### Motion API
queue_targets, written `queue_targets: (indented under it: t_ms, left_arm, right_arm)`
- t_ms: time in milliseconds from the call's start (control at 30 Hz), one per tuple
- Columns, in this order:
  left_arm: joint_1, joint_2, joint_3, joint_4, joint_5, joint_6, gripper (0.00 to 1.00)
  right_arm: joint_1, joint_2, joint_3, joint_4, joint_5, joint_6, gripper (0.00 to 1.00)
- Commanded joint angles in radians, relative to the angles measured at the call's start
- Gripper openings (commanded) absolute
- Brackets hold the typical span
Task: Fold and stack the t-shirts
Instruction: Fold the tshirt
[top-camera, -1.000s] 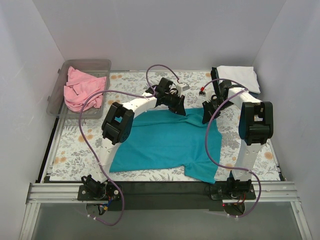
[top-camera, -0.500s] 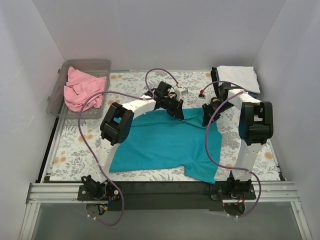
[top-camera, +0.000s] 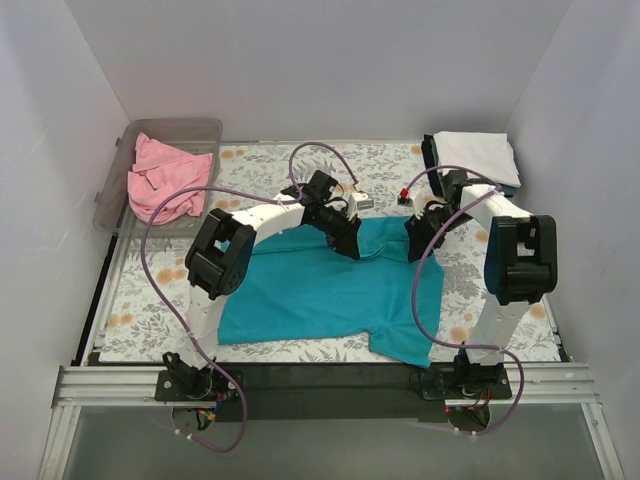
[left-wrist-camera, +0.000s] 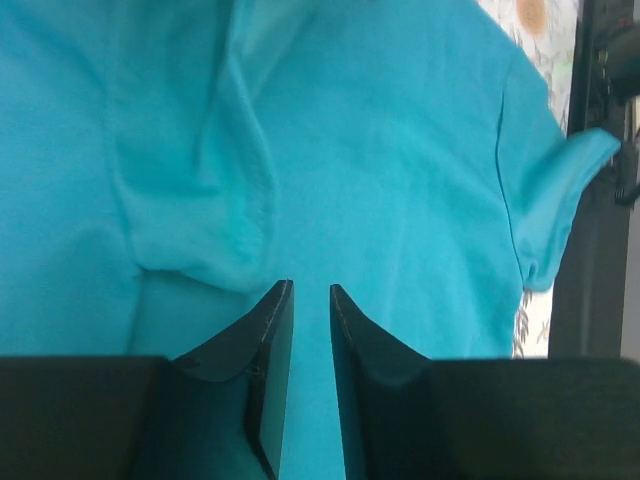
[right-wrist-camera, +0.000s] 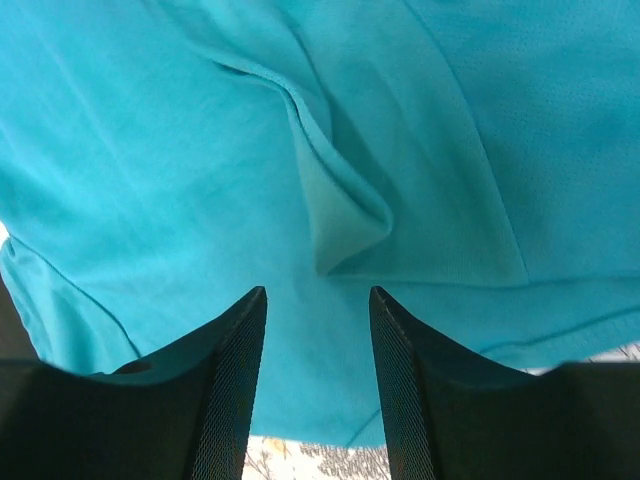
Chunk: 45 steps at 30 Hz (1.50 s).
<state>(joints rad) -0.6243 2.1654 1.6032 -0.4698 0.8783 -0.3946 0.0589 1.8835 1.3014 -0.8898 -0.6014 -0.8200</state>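
Note:
The teal t-shirt (top-camera: 320, 290) lies spread on the floral table cloth (top-camera: 150, 290), with a sleeve hanging toward the near edge. My left gripper (top-camera: 347, 240) is low over its far edge, near the collar. In the left wrist view it (left-wrist-camera: 310, 286) has its jaws a narrow gap apart with nothing between them, and the wrinkled teal cloth (left-wrist-camera: 400, 150) lies below. My right gripper (top-camera: 414, 240) is at the shirt's far right corner. In the right wrist view it (right-wrist-camera: 317, 290) stands open above a small fold of the teal cloth (right-wrist-camera: 345, 215). A pink t-shirt (top-camera: 160, 180) sits crumpled in the bin. A folded white t-shirt (top-camera: 478, 155) lies at the back right.
The clear plastic bin (top-camera: 175, 127) stands at the back left against the wall. A dark cloth edge (top-camera: 428, 150) shows under the white shirt. White walls close in three sides. The black bar with the arm bases (top-camera: 330, 378) runs along the near edge.
Both grippers moved slightly toward the near side over the shirt's far edge, then opened and let go of the teal cloth, which now lies flatter.

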Motion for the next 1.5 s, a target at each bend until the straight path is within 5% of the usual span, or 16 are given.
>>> queue_targets:
  t_ms: [0,200,467,800,1133,1467]
  left_arm:
    - [-0.028,-0.055,0.005,-0.151,0.050,0.198,0.21]
    - [-0.029,-0.146,-0.077,-0.185,0.097,0.304,0.24]
    - [0.011,-0.208,-0.111,-0.046,0.108,0.143,0.27]
    - [0.187,-0.246,-0.114,0.066,0.157,-0.116,0.29]
    - [0.311,-0.360,-0.253,0.069,-0.019,-0.236,0.32]
    - [0.432,-0.380,-0.384,-0.030,-0.398,-0.331,0.32]
  right_arm:
    - [-0.004,-0.104,0.001,-0.014,-0.001,-0.071,0.53]
    - [-0.002,-0.022,0.161,-0.017,-0.098,0.114,0.47]
    - [0.010,0.160,0.286,0.038,-0.071,0.324,0.41]
    - [0.074,0.051,0.125,0.017,-0.029,0.214,0.39]
    - [0.142,-0.001,0.054,-0.028,0.120,0.134,0.39]
    - [0.134,0.090,0.246,0.051,0.166,0.375,0.44]
